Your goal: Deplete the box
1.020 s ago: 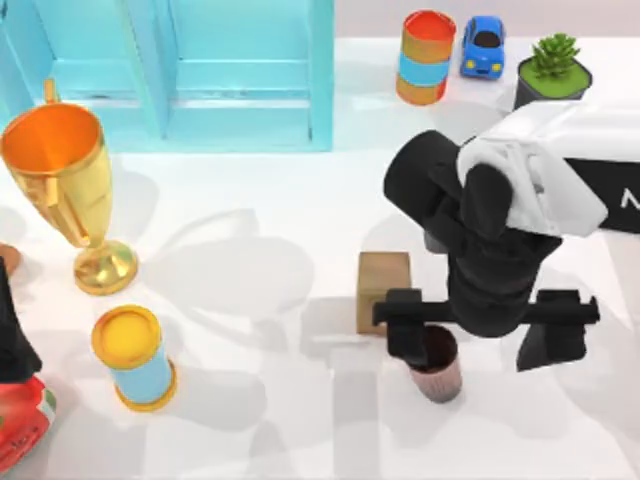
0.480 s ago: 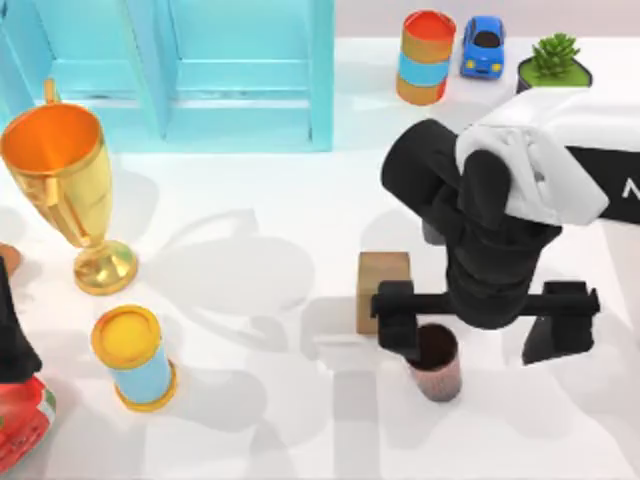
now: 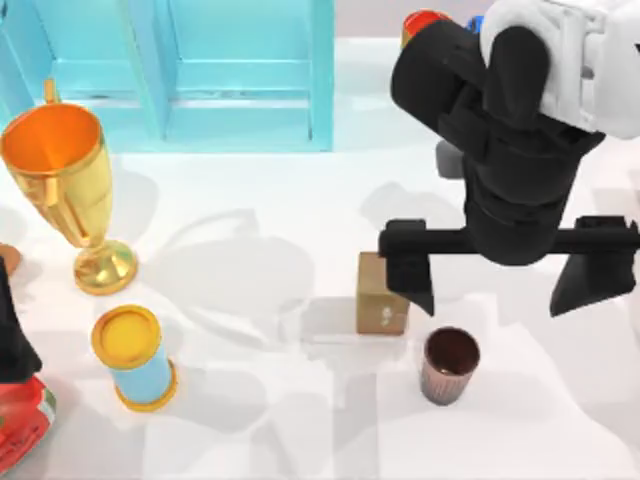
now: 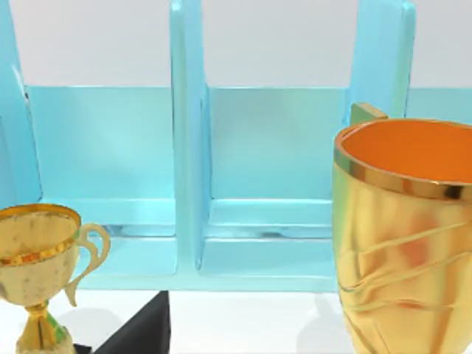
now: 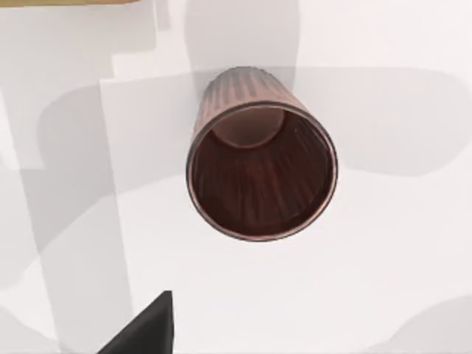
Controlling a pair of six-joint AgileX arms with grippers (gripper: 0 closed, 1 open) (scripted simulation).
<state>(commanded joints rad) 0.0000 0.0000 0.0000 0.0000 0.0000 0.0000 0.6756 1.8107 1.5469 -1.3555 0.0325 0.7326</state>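
Box, a cyan one split by upright dividers, is sitting at the far side of the table, toward the top view's left, and the left wrist view is looking straight into its bare compartments. The right gripper is hovering over the table's right half with its two black fingers spread wide apart and holding nothing. One finger is hanging over a small tan block; the other is out near the table's right edge.

A ribbed brown cup is standing upright on the bare tabletop just beside the block, on its near right, and apart from both fingers. The right wrist camera is peering down into that cup (its inside is looking hollow and dark, with nothing in it).

On the left half, a tall gold trophy with an orange bowl is standing in front of the box. A yellow-lidded can with a pale blue band is standing nearer the front edge. The left wrist view is catching the trophy's bowl up close, and a second, smaller trophy off to one side. The left arm is resting at the left edge of the table, next to a red object in the near corner.
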